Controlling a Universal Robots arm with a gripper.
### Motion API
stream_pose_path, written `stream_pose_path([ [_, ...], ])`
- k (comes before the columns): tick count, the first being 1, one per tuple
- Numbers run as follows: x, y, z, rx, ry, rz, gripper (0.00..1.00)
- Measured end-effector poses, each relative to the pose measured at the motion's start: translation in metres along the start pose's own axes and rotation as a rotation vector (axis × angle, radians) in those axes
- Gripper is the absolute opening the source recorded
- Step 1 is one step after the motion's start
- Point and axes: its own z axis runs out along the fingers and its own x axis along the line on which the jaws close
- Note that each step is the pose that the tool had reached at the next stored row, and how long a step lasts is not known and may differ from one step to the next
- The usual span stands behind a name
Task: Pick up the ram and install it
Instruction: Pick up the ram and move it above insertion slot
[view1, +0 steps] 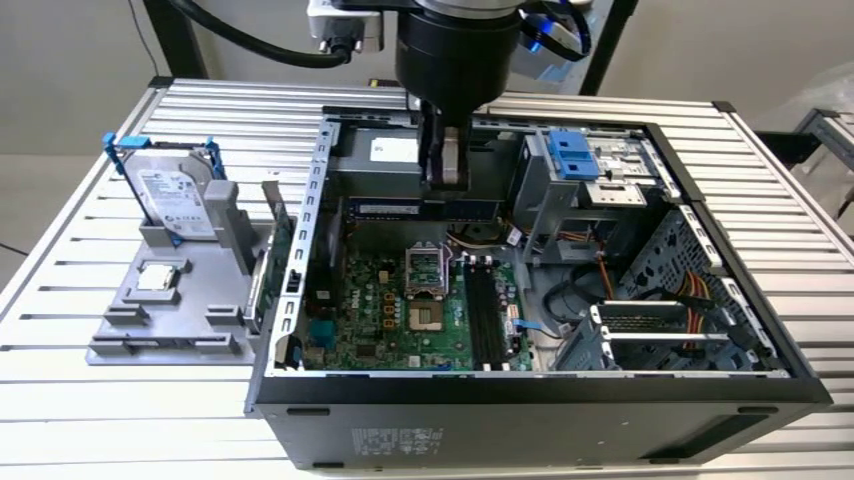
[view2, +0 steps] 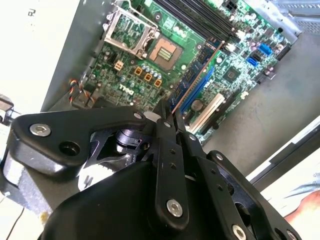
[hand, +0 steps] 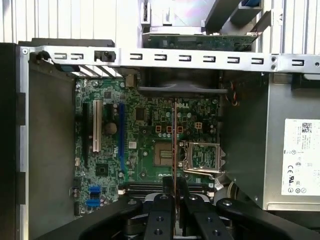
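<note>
My gripper (view1: 449, 185) hangs inside the open computer case (view1: 307, 200), shut on the ram (view1: 420, 209), a long dark blue stick held level above the motherboard (view1: 387, 320). In the first wrist view the ram shows edge-on, running out from between the fingertips (view2: 192, 75) (hand: 173, 135). The gripper (view2: 169, 106) (hand: 173, 181) pinches it near the middle. The black memory slots (view1: 487, 318) lie further along the board, on the exterior view's right of the processor socket (view1: 424, 275). The stick hangs above the socket area and touches no slot.
A silver hard drive in a blue frame (view1: 174, 195) stands on a grey fixture (view1: 174, 325) at the exterior view's left, with a small square chip (view1: 158, 278) on it. A drive cage with a blue latch (view1: 574, 155), cables (view1: 694, 295) and metal case walls surround the board.
</note>
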Motion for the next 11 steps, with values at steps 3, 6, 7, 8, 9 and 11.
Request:
stream_pose_path([
  [3, 0.0, -0.0038, -0.0001, -0.0001, 0.0001, 0.0, 0.0],
  [6, 0.0, -0.0069, -0.0002, 0.0, 0.0, 0.0, 0.0],
  [7, 0.0, -0.0079, -0.0002, -0.0001, 0.0, 0.0, 0.0],
  [8, 0.0, -0.0089, -0.0002, 0.0, 0.0, 0.0, 0.0],
  [9, 0.0, -0.0099, -0.0002, -0.0001, 0.0, 0.0, 0.0],
  [11, 0.0, -0.0122, -0.0003, -0.0001, 0.0, 0.0, 0.0],
])
